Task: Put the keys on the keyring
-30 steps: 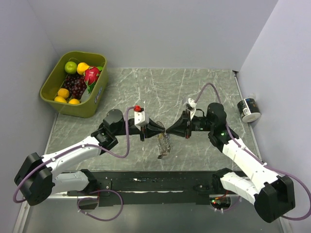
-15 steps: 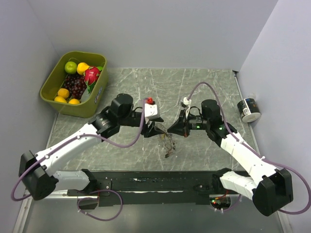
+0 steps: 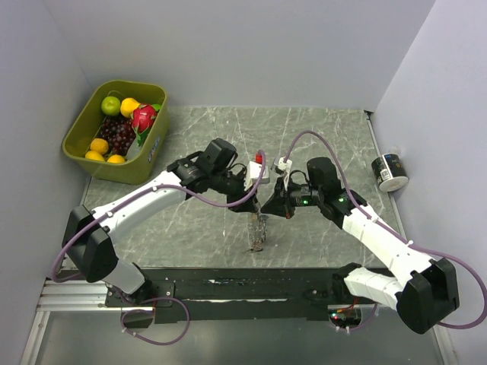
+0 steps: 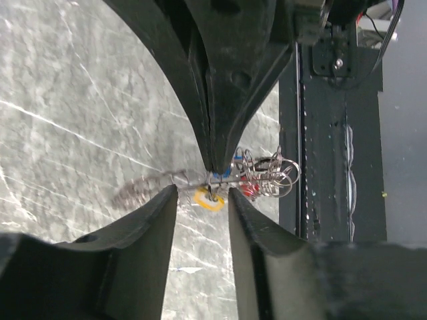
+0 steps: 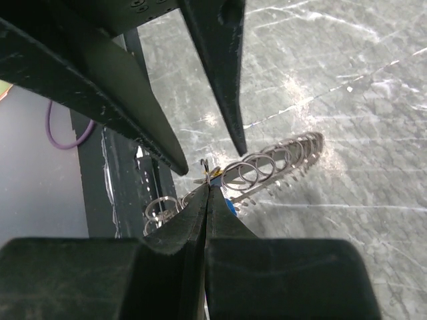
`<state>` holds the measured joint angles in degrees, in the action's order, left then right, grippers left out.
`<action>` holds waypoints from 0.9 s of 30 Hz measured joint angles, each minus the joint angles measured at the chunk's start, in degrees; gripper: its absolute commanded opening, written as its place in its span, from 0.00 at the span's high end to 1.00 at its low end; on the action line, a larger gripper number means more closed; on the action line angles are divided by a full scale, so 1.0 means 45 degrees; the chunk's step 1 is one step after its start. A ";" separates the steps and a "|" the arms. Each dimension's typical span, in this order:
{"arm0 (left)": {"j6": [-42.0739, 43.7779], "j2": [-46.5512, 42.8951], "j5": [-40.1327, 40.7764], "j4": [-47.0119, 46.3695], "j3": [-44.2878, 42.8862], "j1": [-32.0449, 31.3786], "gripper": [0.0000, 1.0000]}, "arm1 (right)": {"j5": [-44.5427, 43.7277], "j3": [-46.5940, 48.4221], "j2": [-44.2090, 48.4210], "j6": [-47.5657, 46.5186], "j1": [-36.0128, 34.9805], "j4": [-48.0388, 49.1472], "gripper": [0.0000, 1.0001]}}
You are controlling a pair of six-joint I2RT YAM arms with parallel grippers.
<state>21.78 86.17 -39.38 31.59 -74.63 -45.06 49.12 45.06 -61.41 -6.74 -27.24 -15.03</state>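
Observation:
My right gripper (image 3: 266,207) (image 5: 208,188) is shut on the thin wire of the keyring (image 5: 270,162), which hangs below it over the table (image 3: 259,228). Small keys hang on it: a yellow head (image 4: 210,199), a blue one (image 4: 237,175) (image 5: 229,205) and a red one (image 4: 250,191), beside a bunch of small silvery rings (image 4: 275,177). My left gripper (image 3: 255,194) (image 4: 203,195) is open, facing the right gripper's tips, with the yellow key head just beyond its fingertips. I cannot tell whether it touches anything.
An olive bin of fruit (image 3: 84,148) stands at the back left. A black-and-white can (image 3: 389,172) stands by the right wall. The black base rail (image 3: 251,285) runs along the near edge, just below the hanging ring.
My left arm has swung right and forward, turning and opening its gripper at the right gripper's tips. The right gripper has shifted slightly left, and the ring now hangs straight down.

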 measured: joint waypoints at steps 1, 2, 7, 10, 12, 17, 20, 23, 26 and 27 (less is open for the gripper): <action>0.0044 0.0039 -0.0005 0.0092 0.0000 0.0000 0.60 | -0.0019 0.0000 0.0000 -0.0029 0.0000 -0.0039 1.00; 0.0053 0.0044 -0.0015 0.0146 -0.0005 0.0000 0.60 | -0.0039 -0.0005 0.0000 -0.0049 0.0000 -0.0063 1.00; 0.0238 0.0209 -0.0209 0.0335 -0.0262 0.0000 0.60 | -0.0068 0.0000 0.0000 -0.0097 0.0000 -0.0087 1.00; 0.0233 0.0296 -0.0355 0.0345 -0.0277 0.0000 0.61 | -0.0063 0.0000 0.0000 -0.0102 0.0000 -0.0087 1.00; 0.0233 0.0379 -0.0447 0.0340 -0.0277 0.0000 0.64 | -0.0063 0.0000 0.0000 -0.0097 -0.0005 -0.0087 1.00; 0.0204 0.0612 -0.0593 0.0340 -0.0282 -0.0005 0.71 | -0.0073 0.0000 0.0000 -0.0097 -0.0005 -0.0087 1.00; 0.0141 0.0792 -0.0646 0.0335 -0.0282 -0.0010 0.85 | -0.0068 0.0000 0.0005 -0.0097 -0.0029 -0.0087 1.00; -0.0039 0.0889 -0.0714 0.0335 -0.0282 -0.0010 0.99 | -0.0078 0.0000 0.0005 -0.0097 -0.0034 -0.0087 1.00; -0.0063 0.0899 -0.0758 0.0321 -0.0282 -0.0005 0.99 | -0.0121 0.0000 0.0005 -0.0141 -0.0034 -0.0097 1.00; -0.0112 0.0899 -0.0753 0.0296 -0.0282 -0.0005 0.99 | -0.0141 0.0000 0.0010 -0.0141 -0.0034 -0.0097 1.00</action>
<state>21.28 90.21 -42.76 32.93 -75.90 -45.08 48.49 45.06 -61.36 -7.38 -27.40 -15.46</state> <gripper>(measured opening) 0.024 0.008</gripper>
